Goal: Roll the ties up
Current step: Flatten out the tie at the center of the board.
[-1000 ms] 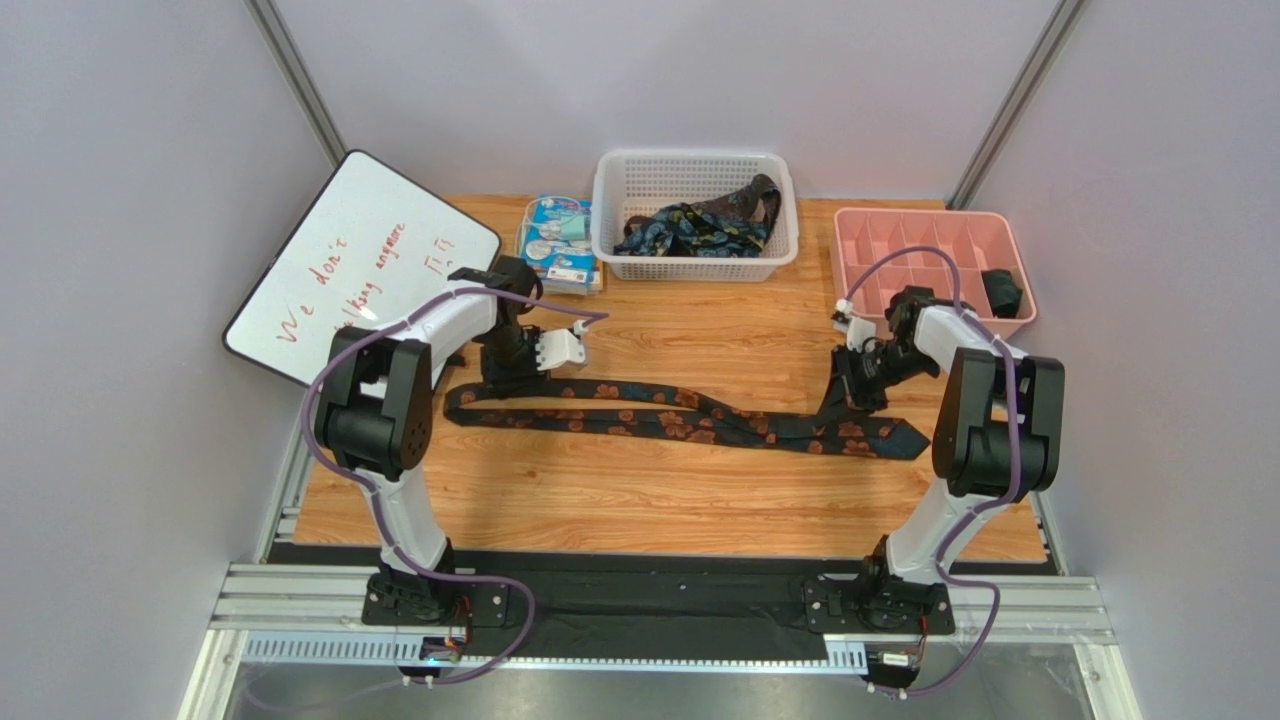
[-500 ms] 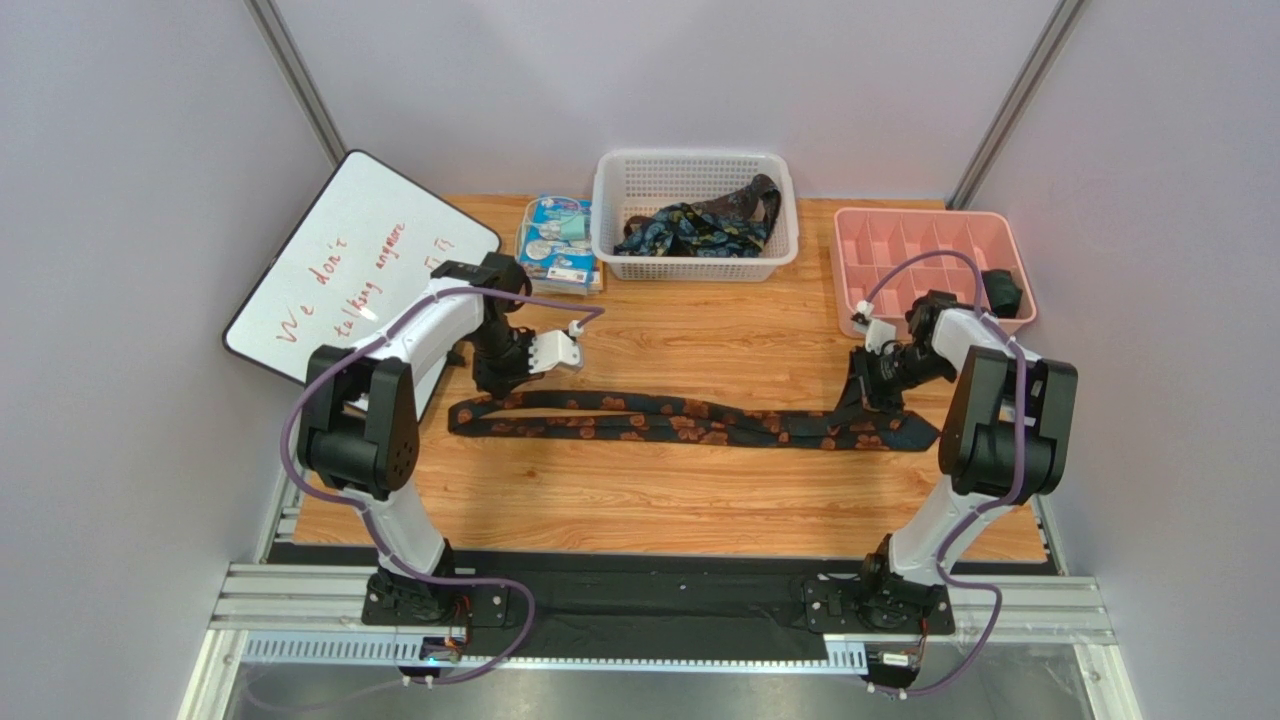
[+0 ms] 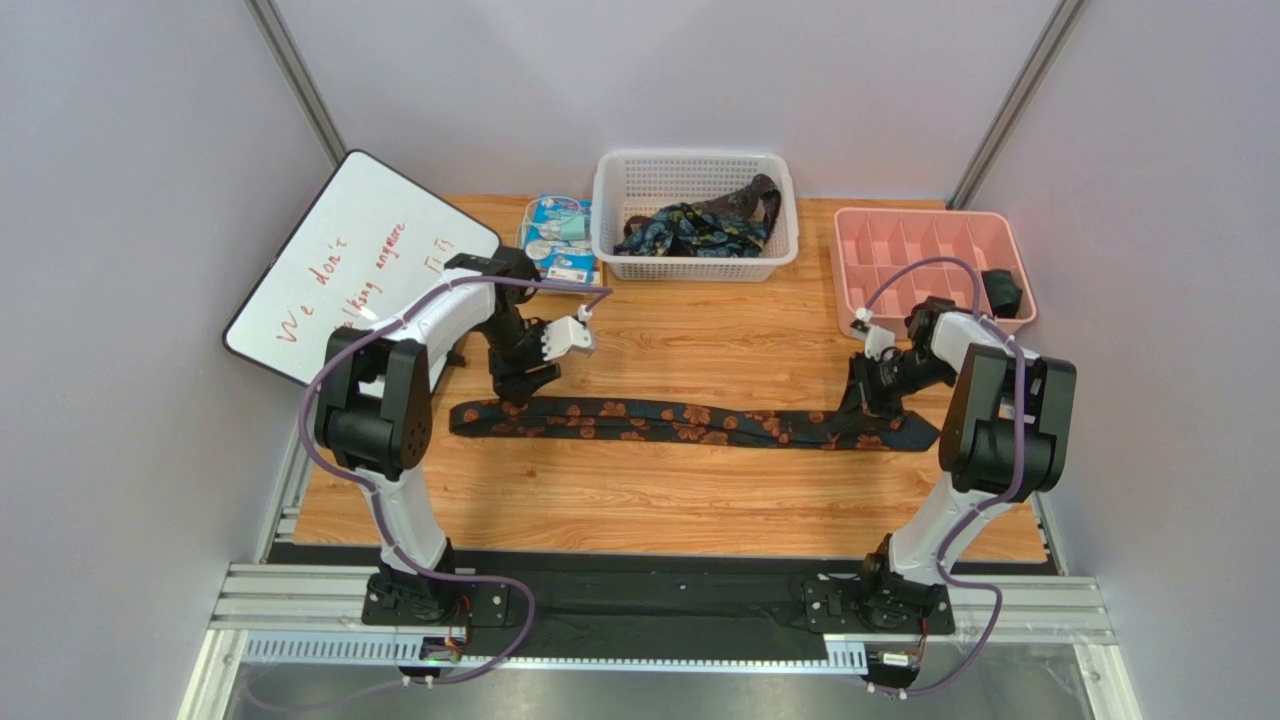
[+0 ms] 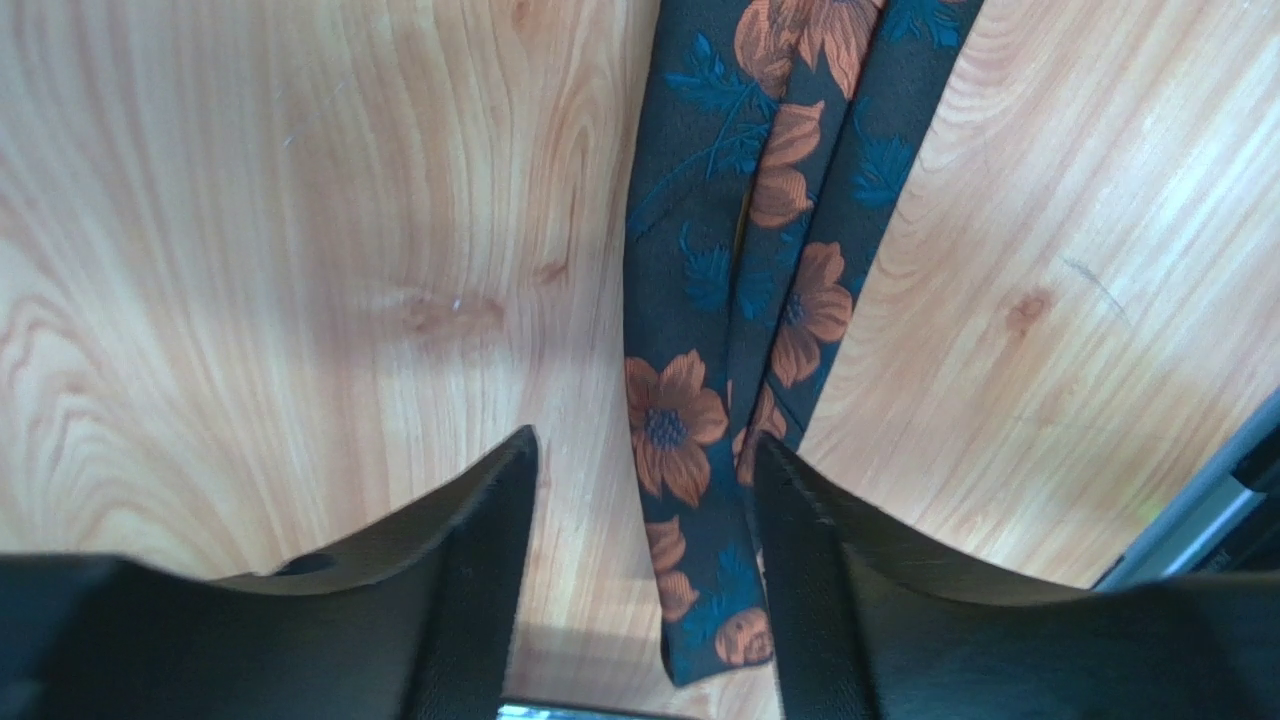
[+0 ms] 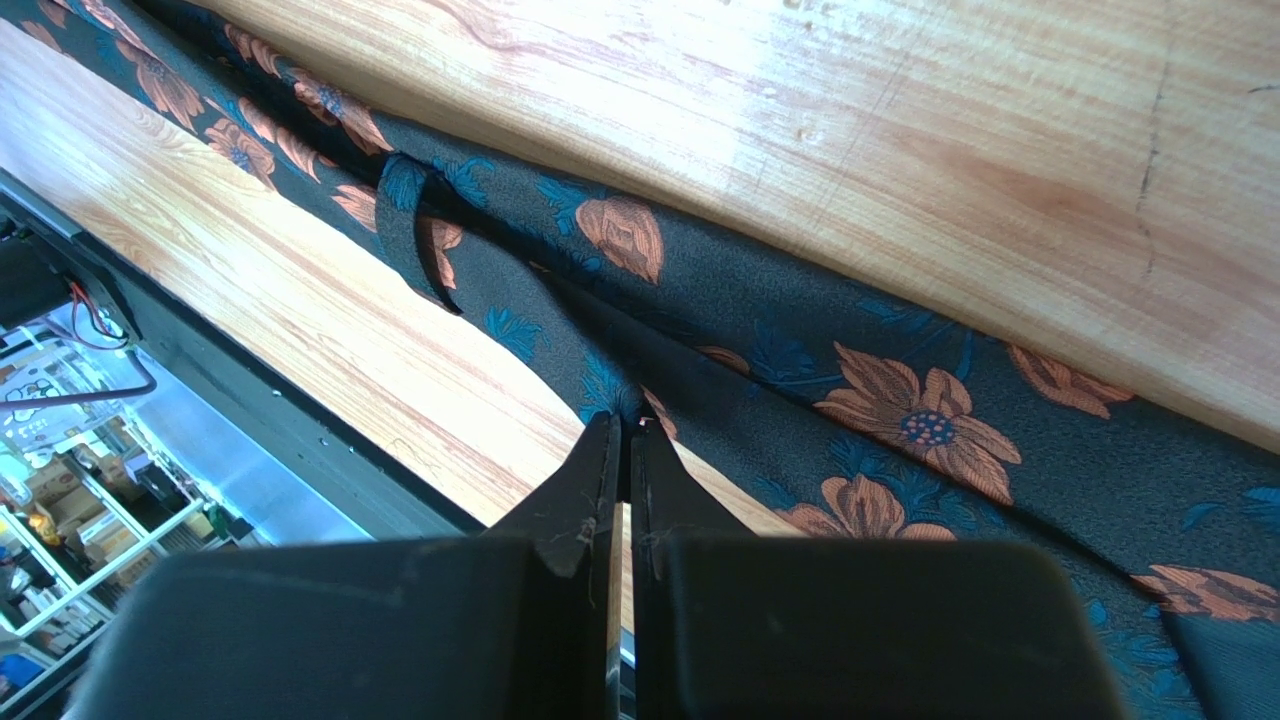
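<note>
one tie lying flat, right fingers pinching it, left fingers spread over its folded end

a long dark tie (image 3: pixel 691 422) with orange flowers is lying stretched across the wooden table (image 3: pixel 676 503), running from one gripper to the other.

the left gripper (image 3: pixel 511 390) is pointing down at the doubled tie's folded end. in the left wrist view its fingers (image 4: pixel 466 555) are standing spread apart. the tie (image 4: pixel 751 225) is lying flat on the wood in the gap between them, nearer the finger on the right of that view. its folded end is reaching back past the fingertips toward the wrist. whether either finger is touching the cloth cannot be told.

the right gripper (image 3: pixel 866 399) is leaning down onto the tie's wide end. in the right wrist view its fingers (image 5: pixel 579 495) are pressing together and pinching a small raised ridge of the tie (image 5: pixel 902 405) right at their tips, with the cloth creasing in toward them. just beyond the fingertips a small fabric loop (image 5: pixel 409 210) is standing up from the tie, which is running on away from them.

well beyond both sets of fingers, at the far edge of the table, other ties (image 3: pixel 699 228) are lying heaped in a white basket (image 3: pixel 631 267). a blue-white packet (image 3: pixel 558 240) is sitting just beside the basket, on the left gripper's side. a pink tray (image 3: pixel 902 237) is sitting beyond the right fingers, and a whiteboard (image 3: pixel 353 270) is lying out past the left ones.
</note>
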`<state>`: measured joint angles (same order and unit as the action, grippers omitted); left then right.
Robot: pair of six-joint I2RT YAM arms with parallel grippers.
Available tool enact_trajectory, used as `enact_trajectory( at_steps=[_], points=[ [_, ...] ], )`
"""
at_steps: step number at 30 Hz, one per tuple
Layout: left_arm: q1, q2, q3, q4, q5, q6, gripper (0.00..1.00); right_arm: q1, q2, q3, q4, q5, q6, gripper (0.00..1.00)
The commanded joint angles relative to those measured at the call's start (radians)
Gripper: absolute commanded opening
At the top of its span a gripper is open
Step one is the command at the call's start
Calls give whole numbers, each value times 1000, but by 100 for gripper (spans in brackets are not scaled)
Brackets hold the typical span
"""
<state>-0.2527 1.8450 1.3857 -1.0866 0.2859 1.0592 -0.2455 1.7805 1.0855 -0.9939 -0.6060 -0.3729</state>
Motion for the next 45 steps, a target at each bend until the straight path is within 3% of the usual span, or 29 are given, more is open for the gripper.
enact_trajectory(
  at_steps=[1, 5, 8, 11, 12, 15, 23, 29, 31, 32, 34, 35, 37, 38, 39, 40, 42, 45],
  points=[
    [-16, 11, -45, 20, 1, 19, 64, -3, 5, 5, 11, 5, -23, 0],
    [-22, 31, -85, 57, -66, 22, 64, -3, 17, 4, 11, 6, -24, 0],
    [-28, 31, -86, 53, -90, 42, 58, -3, 17, 1, 11, 15, -29, 0],
    [-26, 11, -74, 16, -100, 77, 33, -2, 13, 1, 11, 17, -31, 0],
    [-25, 4, -65, 4, -97, 84, 19, -3, 11, 2, 11, 17, -28, 0],
    [-16, -47, -31, -58, -42, 93, 3, -5, 10, 7, 12, 18, -26, 0],
    [-14, -122, -57, -182, 55, 131, 0, -24, 13, 11, 17, 48, -29, 0],
    [-14, -60, -100, -197, 44, 142, 0, -29, 23, 8, 21, 63, -27, 0],
    [-14, -47, -123, -119, -6, 116, 6, -29, 28, 10, 26, 69, -23, 0],
    [-14, -49, -141, -86, -19, 104, 18, -28, 33, 11, 31, 71, -20, 0],
    [-14, -58, -146, -16, -31, 82, 27, -28, 45, 14, 35, 72, -9, 0],
    [-14, -73, -148, 3, -31, 67, 37, -28, 48, 16, 37, 74, -6, 0],
    [-14, -95, -148, 36, 1, 58, 43, -28, 53, 16, 44, 74, 0, 0],
    [-14, -125, -157, 45, 15, 53, 54, -28, 54, 14, 46, 77, 5, 0],
    [-16, -141, -163, 65, 28, 50, 56, -28, 54, 14, 52, 75, 8, 0],
    [-17, -154, -169, 70, 53, 48, 68, -28, 53, 14, 51, 72, 12, 0],
    [-34, -185, -194, 115, 62, 19, 70, -26, 40, 13, 49, 60, 17, 3],
    [-80, -213, -250, 213, 52, -5, 72, -28, -10, 8, 38, 52, 11, 25]
  ],
)
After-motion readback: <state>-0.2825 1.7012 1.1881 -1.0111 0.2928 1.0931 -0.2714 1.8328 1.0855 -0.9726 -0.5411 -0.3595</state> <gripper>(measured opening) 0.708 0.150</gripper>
